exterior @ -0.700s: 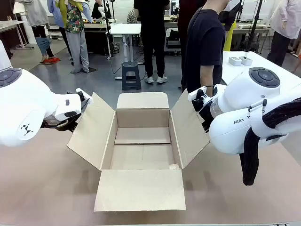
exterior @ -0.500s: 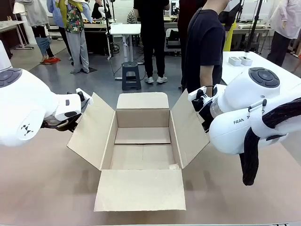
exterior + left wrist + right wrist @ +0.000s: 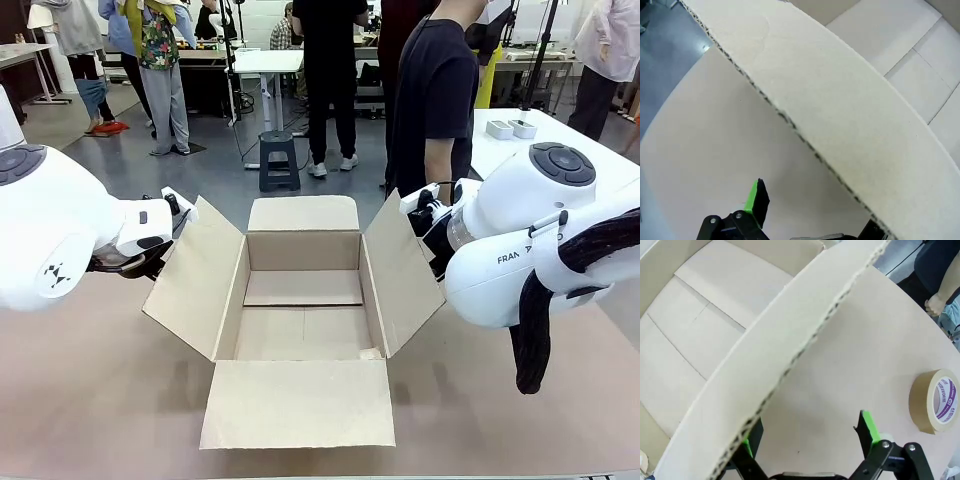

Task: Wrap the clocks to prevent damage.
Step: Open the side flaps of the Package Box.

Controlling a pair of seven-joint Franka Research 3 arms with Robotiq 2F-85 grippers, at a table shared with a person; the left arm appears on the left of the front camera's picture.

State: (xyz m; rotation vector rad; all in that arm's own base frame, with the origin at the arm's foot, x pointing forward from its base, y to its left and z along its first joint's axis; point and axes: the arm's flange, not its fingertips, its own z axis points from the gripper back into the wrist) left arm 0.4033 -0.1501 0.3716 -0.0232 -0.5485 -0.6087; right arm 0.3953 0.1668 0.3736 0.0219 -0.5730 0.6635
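An open cardboard box [image 3: 303, 300] stands mid-table with all its flaps spread and its bottom showing bare cardboard. My left gripper [image 3: 172, 212] sits at the top edge of the left flap [image 3: 195, 280]. In the left wrist view this gripper [image 3: 815, 212] is open on the outer side of the flap's corrugated edge [image 3: 790, 125], with one green pad [image 3: 756, 199] showing. My right gripper [image 3: 422, 212] is at the right flap [image 3: 400, 270]. In the right wrist view this gripper [image 3: 807, 435] is open wide, and the flap edge [image 3: 805, 347] runs down over its left finger.
A roll of brown tape [image 3: 935, 402] lies on the table right of the box. A person in a black shirt [image 3: 435, 100] stands at the far side, one hand [image 3: 935, 304] near the table edge. A white side table [image 3: 560, 140] with small boxes is at the back right.
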